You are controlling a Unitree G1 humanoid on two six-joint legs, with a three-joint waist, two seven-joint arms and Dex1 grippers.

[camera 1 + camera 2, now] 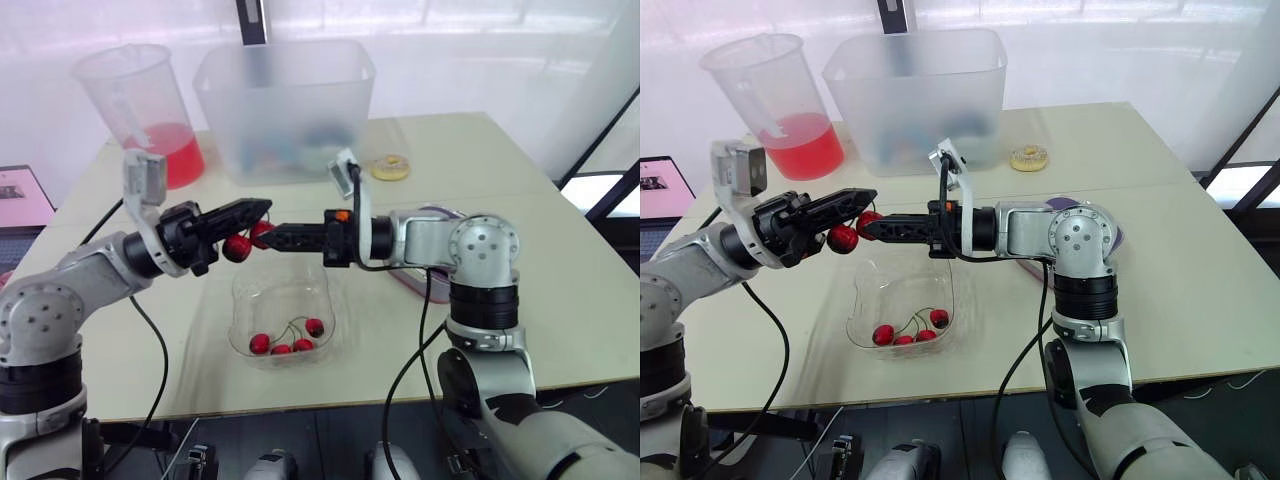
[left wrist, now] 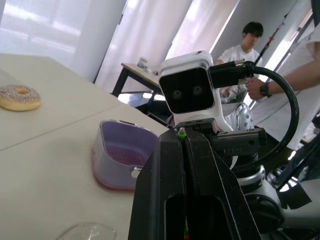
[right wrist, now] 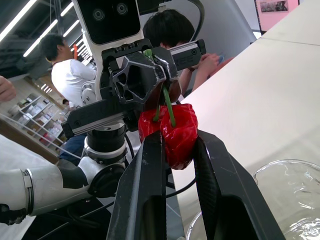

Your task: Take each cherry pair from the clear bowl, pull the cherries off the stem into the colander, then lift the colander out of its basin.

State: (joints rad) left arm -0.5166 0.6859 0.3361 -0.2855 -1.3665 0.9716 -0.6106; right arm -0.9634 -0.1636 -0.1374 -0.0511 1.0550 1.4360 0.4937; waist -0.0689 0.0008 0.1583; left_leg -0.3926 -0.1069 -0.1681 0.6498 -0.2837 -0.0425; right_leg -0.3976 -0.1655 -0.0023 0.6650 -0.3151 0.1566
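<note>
Red and glossy, one cherry (image 3: 175, 131) of a pair is clamped between the two black fingers of the right claw (image 3: 176, 139). The fingers are parted only by the width of the fruit and press it from both sides. The left claw (image 1: 262, 208) meets the right one tip to tip, in the air above the clear plastic bowl (image 1: 241, 300). Its fingers are pressed together on the thin green stem (image 2: 181, 133), and a short stub of that stem pokes out at their tips. The pair's second cherry (image 1: 236, 248) hangs just under the left claw, close beside the gripped one; I cannot tell whether it touches a finger.

The bowl stands on the pale beige counter (image 1: 560, 280) directly beneath the two claws. More red cherries (image 1: 259, 343) lie on its bottom with their stems arching above them.

The purple plastic colander (image 2: 125, 155) sits on the counter behind the right forearm, to the robot's right of the bowl and well apart from both claws. No cherries show in the part of it that can be seen.

At the back of the counter stand a clear measuring jug with red liquid (image 1: 140, 110) and a large frosted plastic tub (image 1: 285, 105). A sprinkled doughnut (image 1: 390, 167) lies just to the right of the tub.
</note>
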